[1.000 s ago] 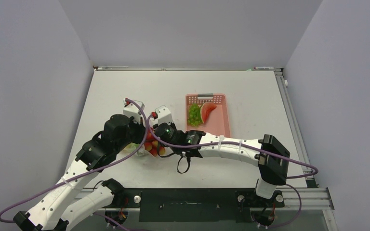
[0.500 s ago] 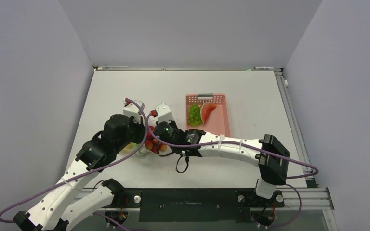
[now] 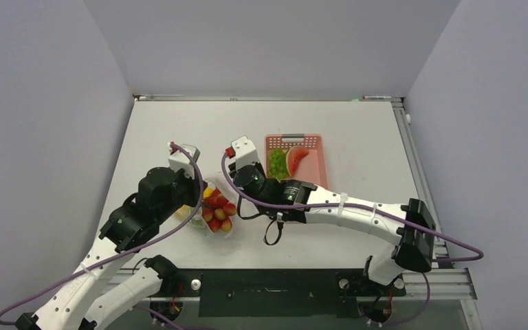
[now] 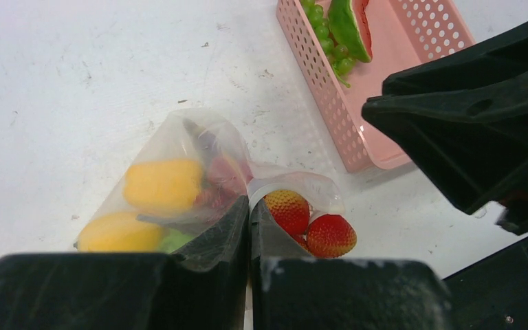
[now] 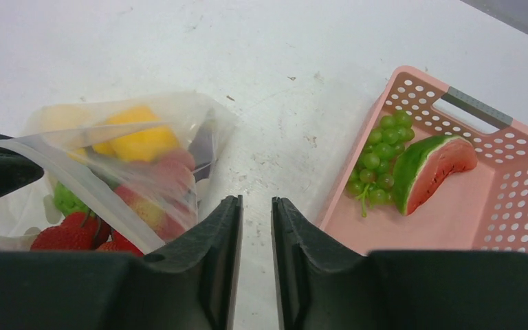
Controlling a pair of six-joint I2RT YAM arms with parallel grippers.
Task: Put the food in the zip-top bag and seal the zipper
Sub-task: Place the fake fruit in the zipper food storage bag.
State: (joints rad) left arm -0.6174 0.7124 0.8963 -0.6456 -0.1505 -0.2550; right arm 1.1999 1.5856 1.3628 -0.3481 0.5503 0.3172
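Observation:
The clear zip-top bag (image 3: 210, 206) lies on the table, holding yellow pieces (image 4: 163, 184), something green and red strawberries (image 3: 218, 214). Several strawberries sit at its open mouth. My left gripper (image 4: 249, 205) is shut on the bag's whitish zipper strip (image 4: 275, 187) at the mouth edge; it also shows in the top view (image 3: 191, 203). The strip also shows in the right wrist view (image 5: 75, 180). My right gripper (image 5: 256, 203) is slightly open and empty, above bare table between the bag and the basket; it also shows in the top view (image 3: 246, 180).
A pink lattice basket (image 3: 316, 180) stands right of the bag, holding green grapes (image 3: 276, 163) and a watermelon slice (image 3: 295, 159). It also shows in the right wrist view (image 5: 515, 206). Walls close the table on the left, back and right.
My right gripper has left the bag and moved back and right, toward the basket. My left gripper has shifted slightly left, still on the bag. The strawberries now show uncovered.

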